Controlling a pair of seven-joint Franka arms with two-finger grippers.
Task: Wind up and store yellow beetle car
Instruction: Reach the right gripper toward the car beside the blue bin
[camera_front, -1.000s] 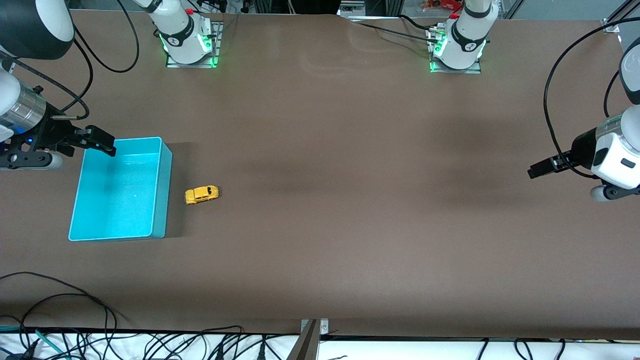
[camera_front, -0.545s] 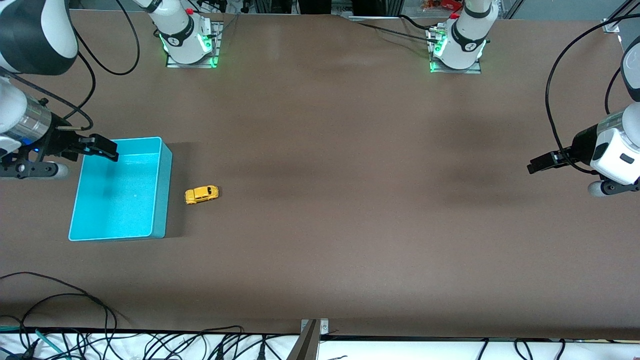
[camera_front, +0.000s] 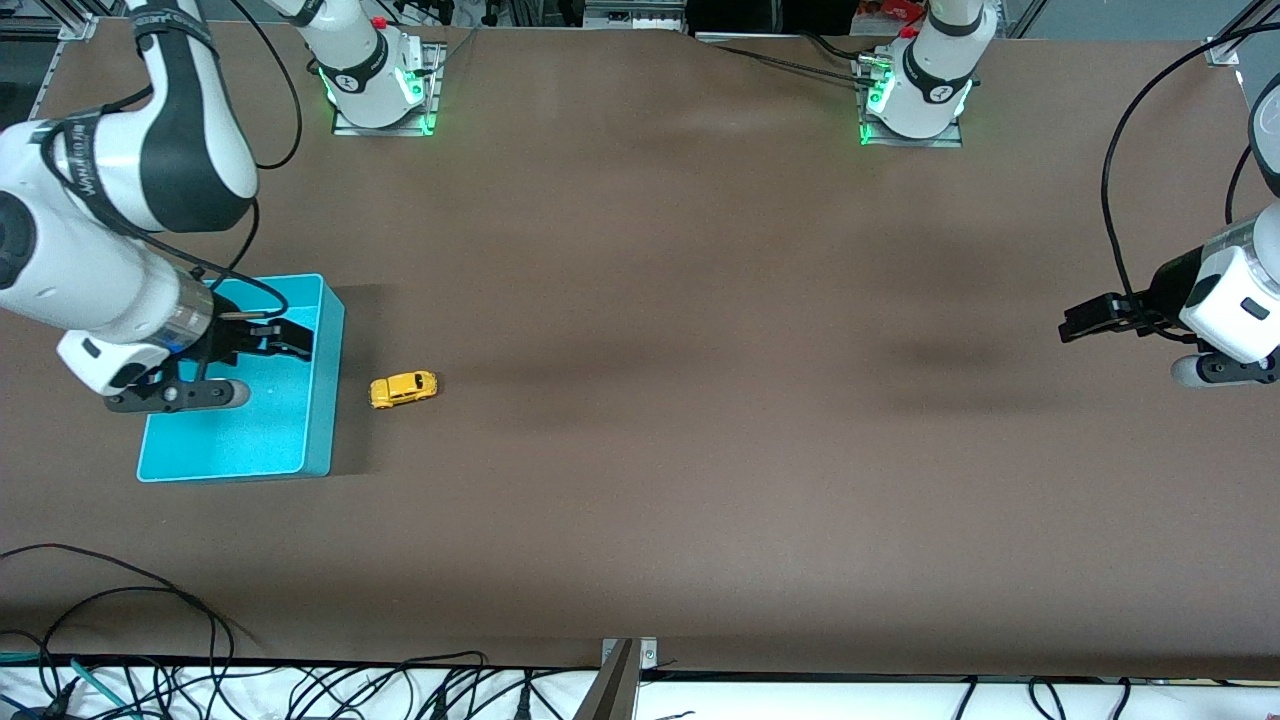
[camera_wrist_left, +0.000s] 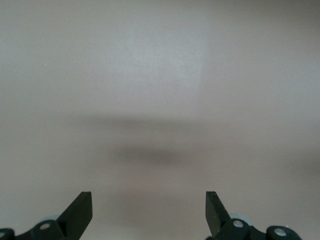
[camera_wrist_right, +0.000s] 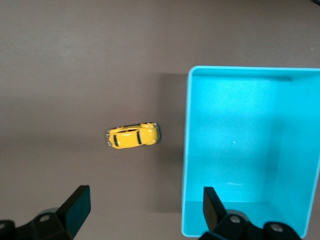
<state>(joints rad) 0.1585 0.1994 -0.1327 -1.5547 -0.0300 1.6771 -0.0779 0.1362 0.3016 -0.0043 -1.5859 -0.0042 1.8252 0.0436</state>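
Note:
The yellow beetle car (camera_front: 403, 389) (camera_wrist_right: 133, 136) stands on its wheels on the brown table, beside the turquoise bin (camera_front: 327, 400) (camera_wrist_right: 188, 150) on the side toward the left arm's end. The bin holds nothing. My right gripper (camera_front: 292, 340) (camera_wrist_right: 145, 200) hangs open over the bin's wall next to the car, with nothing between its fingers. The car sits clear of the fingertips. My left gripper (camera_front: 1075, 325) (camera_wrist_left: 149, 200) waits open over bare table at the left arm's end, holding nothing.
Both arm bases (camera_front: 378, 90) (camera_front: 915, 95) stand along the table's edge farthest from the front camera. Cables (camera_front: 150, 640) and a metal bracket (camera_front: 625, 660) lie at the nearest edge. Bare brown table stretches between the car and the left gripper.
My right arm has swung from outside the bin to over it, toward the car. The car and the bin have not moved. The left gripper has barely shifted.

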